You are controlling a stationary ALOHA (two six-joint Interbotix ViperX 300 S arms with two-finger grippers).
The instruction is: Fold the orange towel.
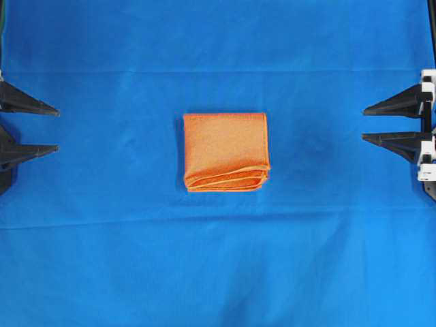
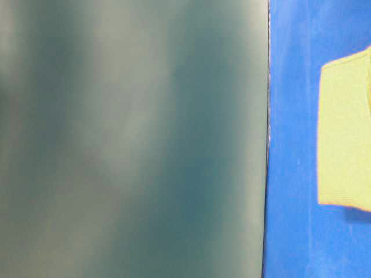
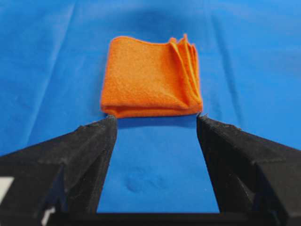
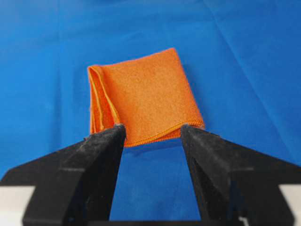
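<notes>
The orange towel lies folded into a small, thick square in the middle of the blue cloth, its layered hems stacked along the near edge. The same towel looks washed-out yellow at the right edge of the table-level view. My left gripper waits at the far left, open and empty, well apart from the towel. My right gripper stands at the far right, also open and empty. Both wrist views look across bare cloth at the towel between spread black fingers.
A blue cloth covers the whole table, with faint creases running across it. A blurred grey-green surface fills the left two thirds of the table-level view and hides whatever lies behind it.
</notes>
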